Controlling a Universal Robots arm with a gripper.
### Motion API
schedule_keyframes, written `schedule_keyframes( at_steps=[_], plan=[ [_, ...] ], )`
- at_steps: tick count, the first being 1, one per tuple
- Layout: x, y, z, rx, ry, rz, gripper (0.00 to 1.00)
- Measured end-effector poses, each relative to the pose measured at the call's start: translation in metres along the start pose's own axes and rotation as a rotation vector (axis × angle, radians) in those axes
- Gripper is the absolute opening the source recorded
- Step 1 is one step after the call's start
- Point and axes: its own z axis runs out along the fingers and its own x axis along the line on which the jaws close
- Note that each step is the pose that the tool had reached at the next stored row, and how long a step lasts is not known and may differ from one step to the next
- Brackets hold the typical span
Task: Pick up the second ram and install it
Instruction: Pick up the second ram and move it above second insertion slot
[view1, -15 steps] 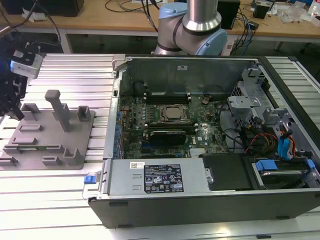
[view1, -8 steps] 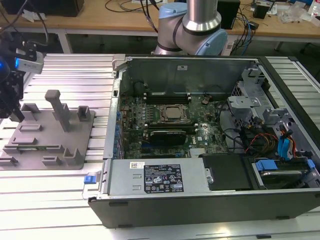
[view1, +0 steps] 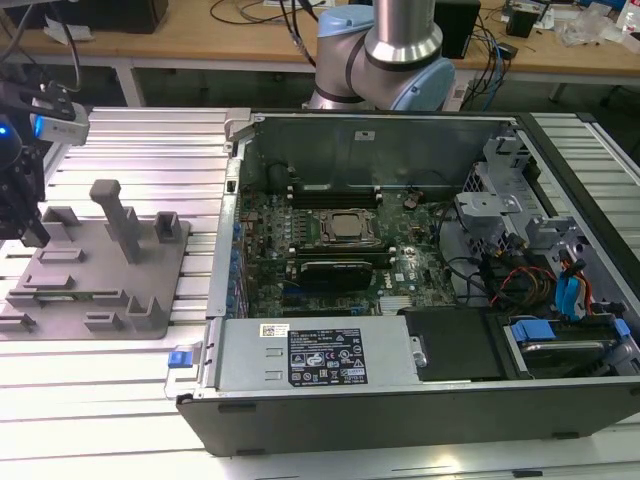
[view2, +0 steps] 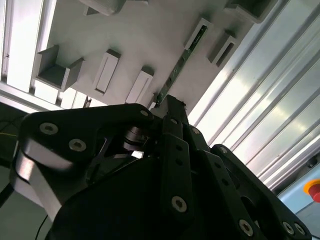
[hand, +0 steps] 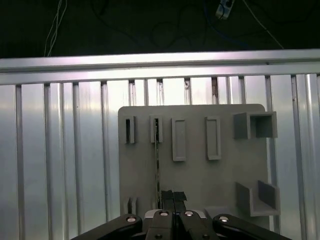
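Gripper (hand: 173, 194), a black two-fingered claw, is seen above the grey plastic holder tray (hand: 200, 175). Its jaws are drawn close together with hardly a gap between them. The second ram (hand: 157, 165), a thin, long green circuit-board stick, is stood on edge in a pair of the tray's narrow upright slots. Its near end lies well below the fingertips (view2: 172, 104). The stick is not yet pinched, only approached.

In the exterior view the tray is found at the exterior view's left on the ribbed aluminium table (view1: 130, 150). It lies close beside the open dark computer case, where the green motherboard (view1: 330, 240) is exposed.

The pick-up step is judged to be in hand, and installation is not yet begun. A firm, square hold on the board's edges is called for, then a straight lift clear of the slots, so that the thin stick is neither bent nor caught.
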Motion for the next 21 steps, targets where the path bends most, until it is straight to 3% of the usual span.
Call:
schedule_keyframes(
  at_steps=[8, 12, 18, 21],
  plan=[
    [0.0001, -0.0001, 0.0031, -0.0001, 0.0001, 0.001, 0.08],
    [0.0003, -0.0003, 0.0094, -0.0002, 0.0001, 0.001, 0.08],
    [0.0008, 0.0007, 0.0250, -0.0001, 0.0000, 0.001, 0.08],
    [0.0048, 0.0045, 0.0307, -0.0001, 0.0001, 0.001, 0.08]
  ],
)
